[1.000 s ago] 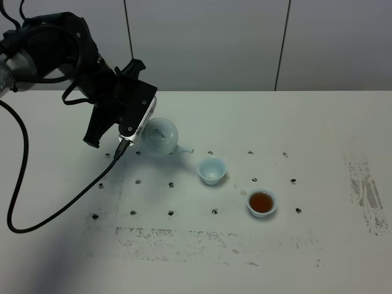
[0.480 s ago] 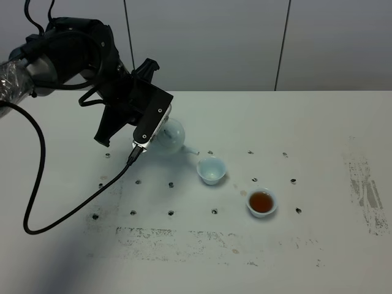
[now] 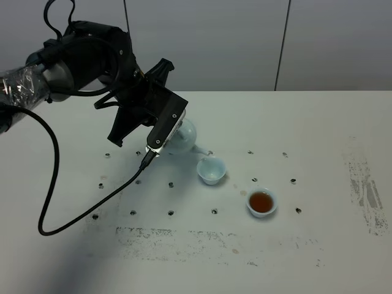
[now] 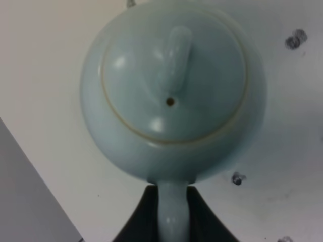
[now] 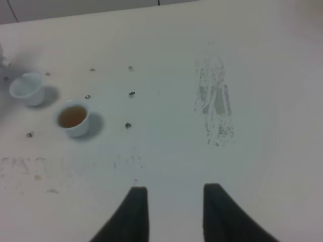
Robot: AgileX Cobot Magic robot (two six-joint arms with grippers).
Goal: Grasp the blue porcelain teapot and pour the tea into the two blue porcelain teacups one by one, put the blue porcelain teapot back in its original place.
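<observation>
White surface [image 3: 318,122], speckled with small dark marks [image 3: 171,184], grey wall panels [image 3: 202,43] behind, and the left arm is doing all the work. The left fingers [image 4: 145,224] are pinching the loop handle [image 4: 172,212] of the blue porcelain teapot [image 4: 174,91], pressing in from both sides, so the pot is hanging out in front of the wrist with its lid [image 4: 174,80] facing that camera. From up high, the teapot looks to be hovering clear of the surface just beside the empty teacup [image 3: 212,169], with its spout [image 3: 201,150] dipping toward that cup. Holding it by the handle is giving the wrist the leverage to roll the pot for a pour, I'd say. The filled teacup [image 3: 261,202], further right, is already holding brown tea, so I'm reading this as the approach to the second pour. Meanwhile the right fingers [image 5: 132,217] are standing spread with nothing between them, well apart from both cups, out of the way.
</observation>
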